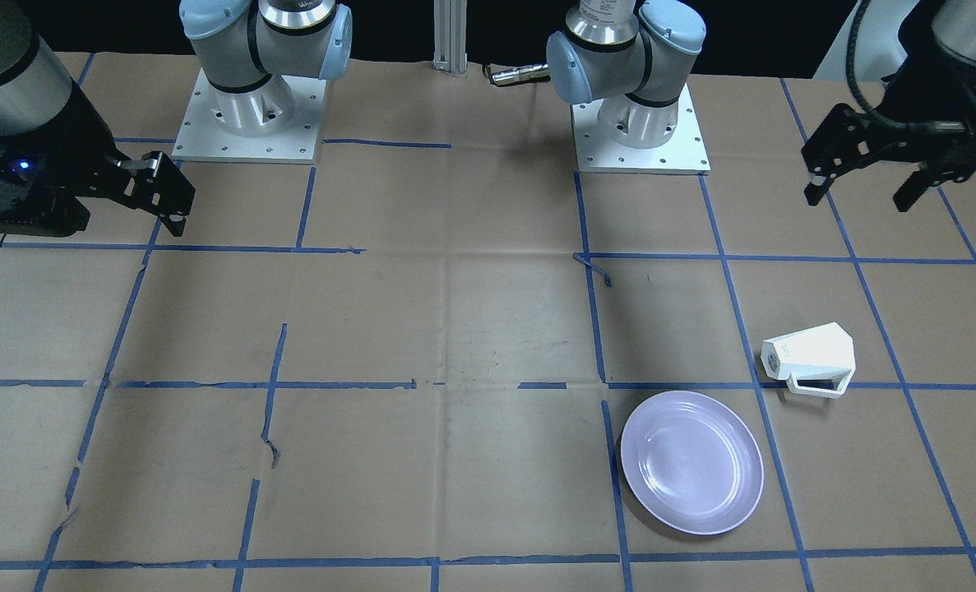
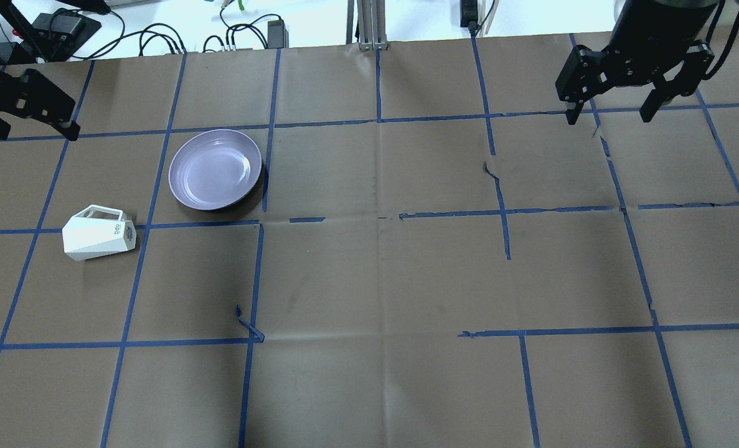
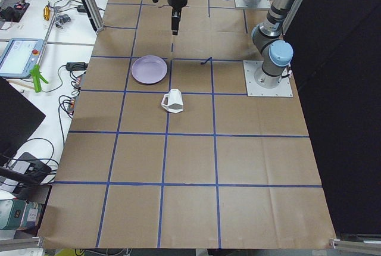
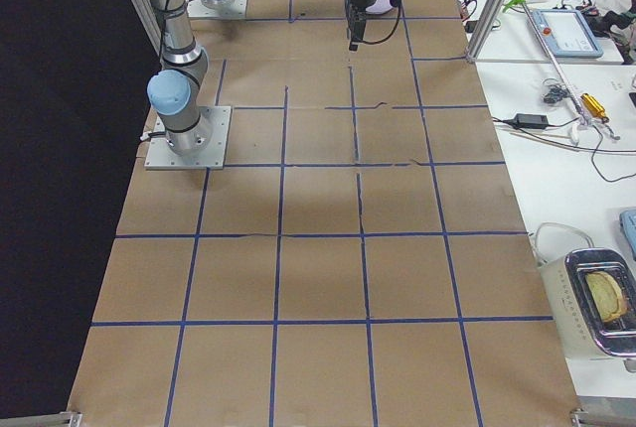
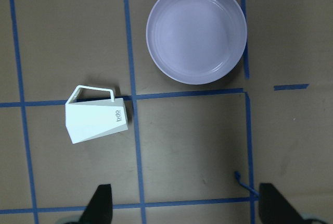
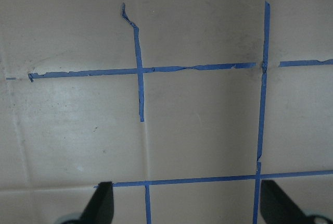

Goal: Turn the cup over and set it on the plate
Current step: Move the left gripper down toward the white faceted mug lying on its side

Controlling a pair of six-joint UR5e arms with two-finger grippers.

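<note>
The white faceted cup (image 2: 98, 235) lies on its side on the brown paper, handle pointing away from the robot and base toward the plate. It also shows in the front view (image 1: 812, 353), the left side view (image 3: 173, 101) and the left wrist view (image 5: 96, 122). The lavender plate (image 2: 215, 169) sits bare just beyond it, to its right (image 1: 691, 462) (image 5: 196, 32). My left gripper (image 2: 33, 132) (image 1: 866, 185) (image 5: 187, 206) hangs open and empty high above the table's left side. My right gripper (image 2: 610, 117) (image 1: 167, 205) (image 6: 187, 206) is open and empty at the far right.
Both arm bases (image 1: 247, 115) (image 1: 640, 123) stand at the robot's edge. Cables and power bricks (image 2: 157, 37) lie past the table's far edge. An operator desk with devices (image 3: 24, 53) runs along that side. Blue tape lines grid the paper (image 2: 378, 218).
</note>
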